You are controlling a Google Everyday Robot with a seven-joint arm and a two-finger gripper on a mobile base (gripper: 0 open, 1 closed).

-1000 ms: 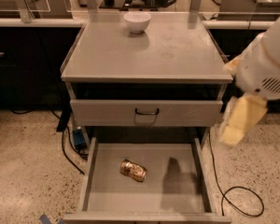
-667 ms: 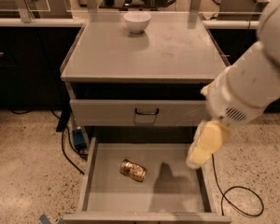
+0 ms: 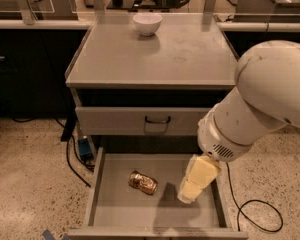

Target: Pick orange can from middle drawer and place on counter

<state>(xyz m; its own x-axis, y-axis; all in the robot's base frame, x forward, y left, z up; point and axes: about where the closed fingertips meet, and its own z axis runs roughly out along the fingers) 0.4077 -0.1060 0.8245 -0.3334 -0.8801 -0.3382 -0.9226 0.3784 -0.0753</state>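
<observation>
Hanging over the right half of the wide shallow gray metal middle drawer, the cream-yellow gripper points down toward 7 o'clock. It reads as one pale block, so I cannot tell whether it is spread or closed. It holds nothing and sits apart from the can.

The bulky white arm fills the right side of the view. It covers the right front corner of the flat gray metal counter and the right end of the upper gray drawer with its black handle. The gripper hides part of the middle drawer's right wall. The bottom edge of the view cuts the drawer's front lip.

The small crinkled gold-orange can lies on its side on the drawer floor, at 9 o'clock from the gripper. The gripper's dark shadow falls between them. The can's label is too small to make out.

A white bowl stands at the 12 o'clock end of the counter. A black cable loops on the speckled floor at 3 o'clock from the drawer.

Against a second ago, the gripper has come from outside the drawer's right wall, down and toward 8 o'clock, to a spot over the floor. The can and the bowl have not shifted.
</observation>
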